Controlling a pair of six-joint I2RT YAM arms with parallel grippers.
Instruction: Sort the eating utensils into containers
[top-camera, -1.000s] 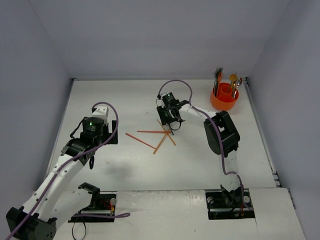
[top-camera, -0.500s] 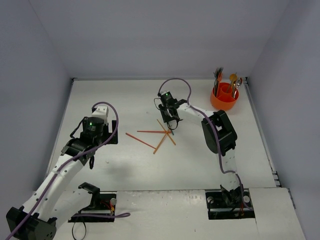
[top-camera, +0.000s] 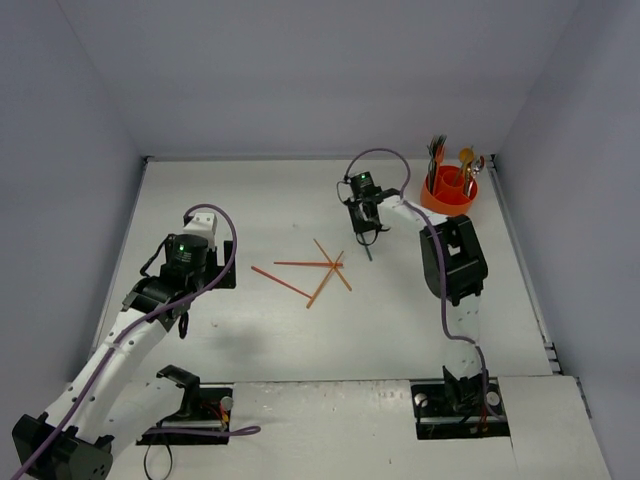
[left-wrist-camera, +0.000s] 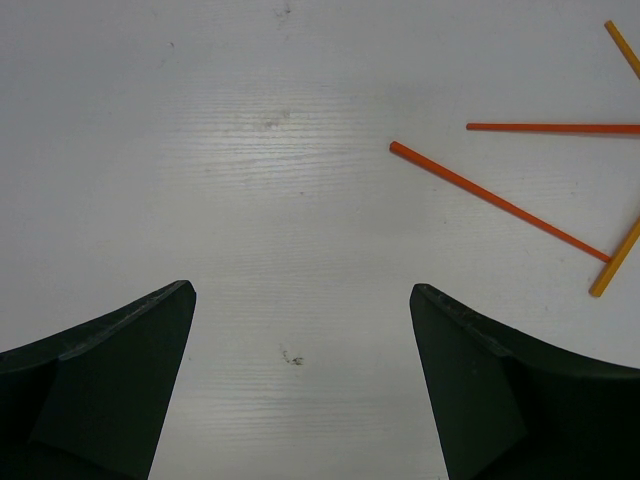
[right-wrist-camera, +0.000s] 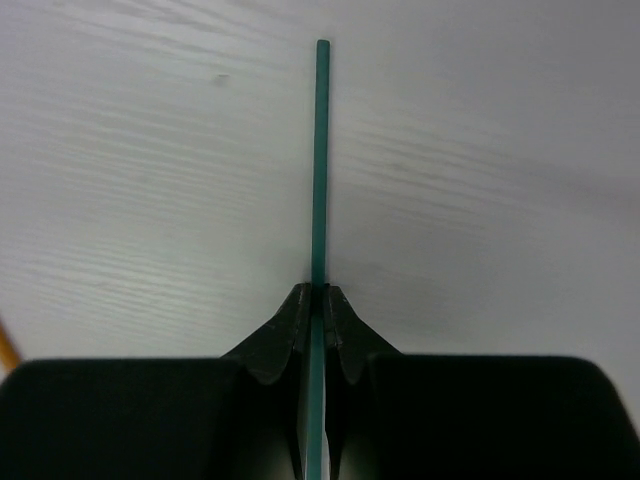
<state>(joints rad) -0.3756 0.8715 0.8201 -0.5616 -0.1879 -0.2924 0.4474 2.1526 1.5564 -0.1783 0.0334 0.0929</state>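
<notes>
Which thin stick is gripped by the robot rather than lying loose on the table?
The teal stick, pinched between the right arm's shut jaws. The orange sticks lie loose on the table, some crossing, untouched by either arm.

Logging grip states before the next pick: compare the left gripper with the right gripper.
The left gripper is open; the right gripper is shut. The left holds nothing, with bare table between its fingers; the right pinches a teal stick. The left has orange sticks lying ahead of it; the right sits apart from them. Both have dark fingers facing the white table.
</notes>
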